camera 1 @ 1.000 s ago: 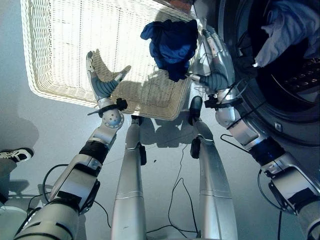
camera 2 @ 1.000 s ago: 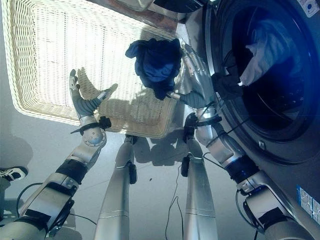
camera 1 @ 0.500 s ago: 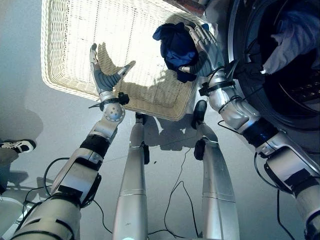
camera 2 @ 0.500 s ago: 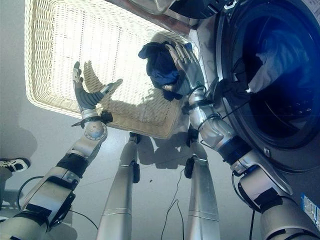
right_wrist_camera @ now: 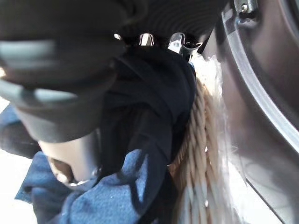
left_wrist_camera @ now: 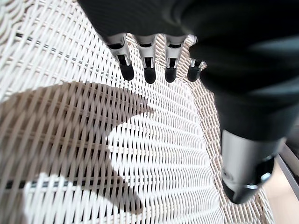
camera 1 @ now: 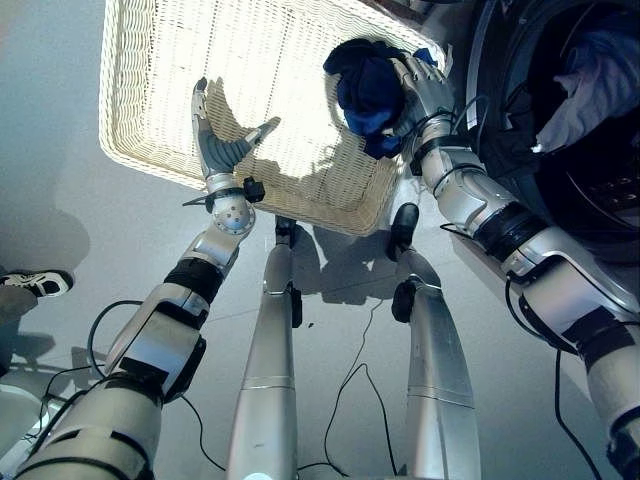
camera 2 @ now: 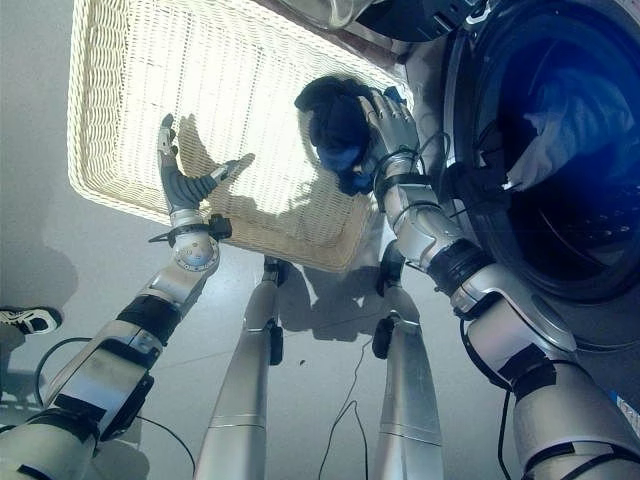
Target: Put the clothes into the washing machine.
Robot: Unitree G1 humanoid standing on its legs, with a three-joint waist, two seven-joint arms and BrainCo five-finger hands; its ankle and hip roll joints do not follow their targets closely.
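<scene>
Item, my right hand [camera 1: 420, 92]: at one o'clock in the head views, my fingers and thumb open around a bunched dark blue cloth garment [camera 1: 368, 88], which I do not yet grip. My own wrist view shows the same garment [right_wrist_camera: 140, 140] pressed against my palm, darker folds nearest my fingers and lighter blue cloth hanging below my thumb.

Item, the garment's place: at the far right part of the white woven wicker laundry basket [camera 1: 150, 110], touching it or just above; I cannot tell which. The braided rim of that basket [right_wrist_camera: 191, 154] runs right beside the cloth in my wrist view.

Item, my left hand [camera 1: 215, 140]: at eleven o'clock, fingers straight and spread, thumb held out to the side, holding nothing. It hovers over the near part of the basket floor. In its wrist view my dark fingertips [left_wrist_camera: 148, 74] point along the bare woven weave [left_wrist_camera: 70, 93].

Item, the dark grey front-loading washing machine [camera 1: 480, 60]: at two o'clock, just beside the basket's right edge, its round opening facing me. A pale blue-white crumpled garment [camera 1: 595, 75] lies inside the drum.

Item, a person's black-and-white shoe [camera 1: 35, 281]: on the grey floor at eight o'clock, well apart from the basket.
</scene>
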